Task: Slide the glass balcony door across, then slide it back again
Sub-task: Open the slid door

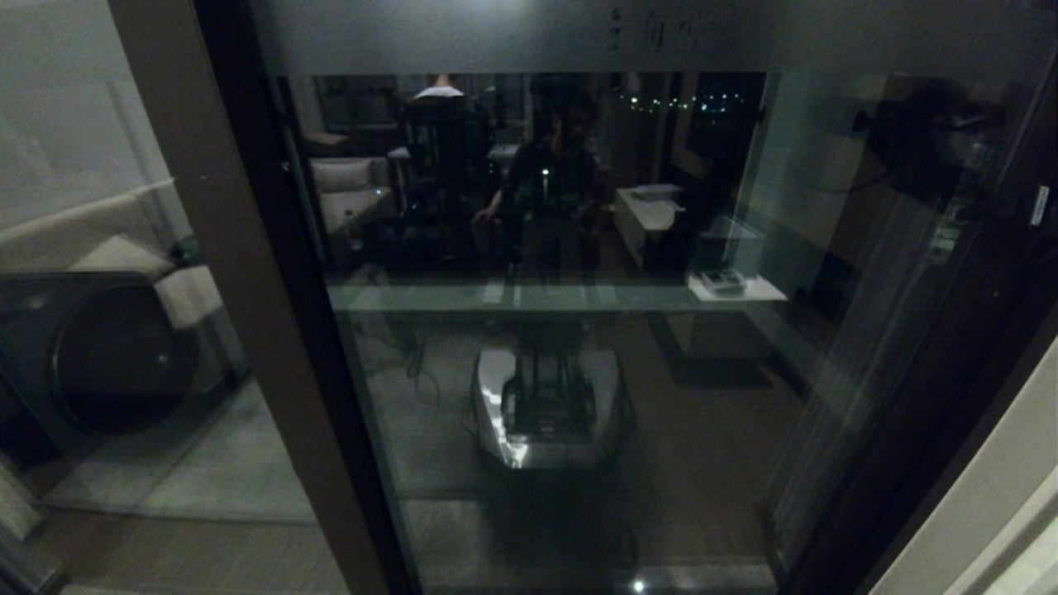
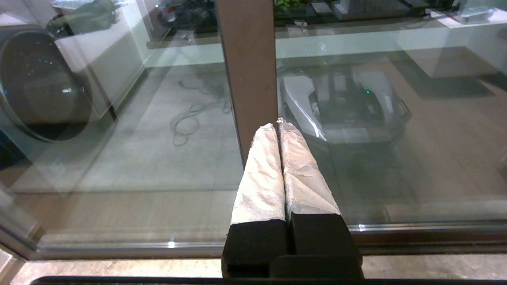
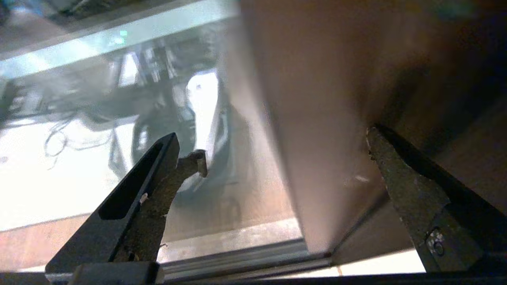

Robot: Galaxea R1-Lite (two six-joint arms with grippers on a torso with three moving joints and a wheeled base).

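All three views face door glass [image 1: 562,248] — close.

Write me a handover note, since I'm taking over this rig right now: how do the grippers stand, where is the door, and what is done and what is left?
Left gripper: shut, empty, tips at the brown stile with glass on both sides.
Right gripper: open, fingers either side of a brown stile near the bottom track; contact cannot be told.
Glass balcony door: the panel straight ahead fills the head view, its left stile left of centre.
Done: cannot be told from these views.
Left: confirm which slide is under way, then finish across and back.
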